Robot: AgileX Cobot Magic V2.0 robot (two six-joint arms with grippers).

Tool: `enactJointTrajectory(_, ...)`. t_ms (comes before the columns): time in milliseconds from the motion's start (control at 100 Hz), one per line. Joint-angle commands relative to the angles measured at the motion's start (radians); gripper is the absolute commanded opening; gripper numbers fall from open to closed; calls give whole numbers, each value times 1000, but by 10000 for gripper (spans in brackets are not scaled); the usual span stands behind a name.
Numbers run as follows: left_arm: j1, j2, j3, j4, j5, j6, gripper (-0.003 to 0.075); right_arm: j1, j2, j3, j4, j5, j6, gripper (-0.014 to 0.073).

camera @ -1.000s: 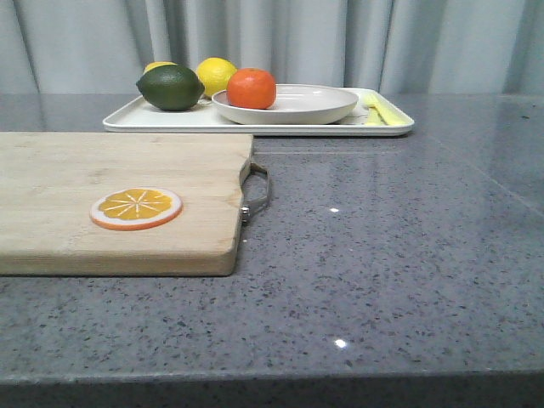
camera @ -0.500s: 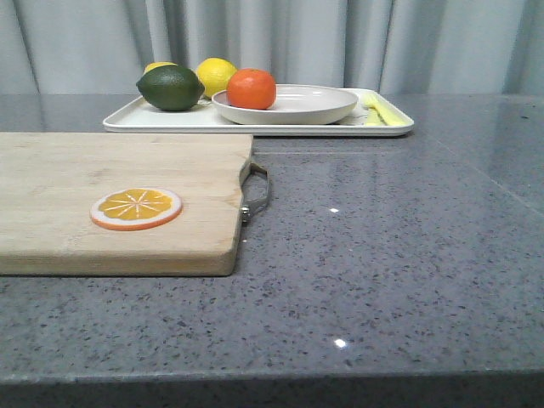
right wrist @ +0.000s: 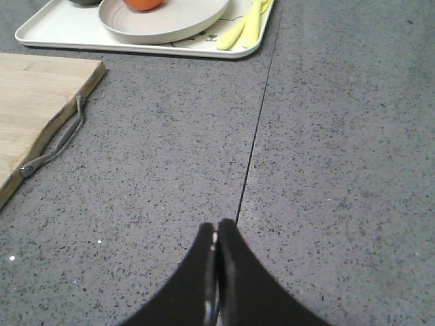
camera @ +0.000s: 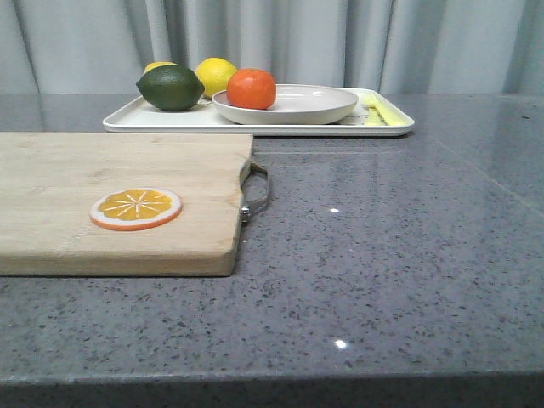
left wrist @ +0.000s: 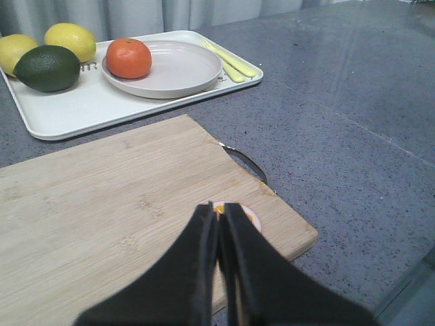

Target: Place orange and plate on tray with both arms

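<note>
The grey surface (camera: 399,255) carries my cutting board (camera: 110,200) and, at the far side, the tray (camera: 153,119). On the tray sits the plate (camera: 297,104), with the orange (camera: 252,88) resting in it near its left rim. My left claw (left wrist: 220,234) and right claw (right wrist: 216,248) are both pinched closed and empty (well apart from everything). I judge the job finished; a careless reach could nudge the plate and roll the orange off.
</note>
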Motion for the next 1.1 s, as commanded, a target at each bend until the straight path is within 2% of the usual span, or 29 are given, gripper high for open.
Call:
enactJointTrajectory(0,1,8,-28,-14,-78,-5,-19,1,4,-21,2,-72,-11,-59)
enactJointTrajectory(810,1,8,-18,-10,-80,-5,-19,1,4,-21,2,-69,-11,-59)
enactJointTrajectory(900,29,3,13,3,-84,-5,-19,1,4,-21,2,-69,-11,-59)
enactJointTrajectory(990,98,-14,70,3,-138,-5,-19,1,4,-21,2,-69,-11,-59)
enactJointTrajectory(1090,169,-43,153,3,-292,-5,-19,1,4,-21,2,-69,-11,-59)
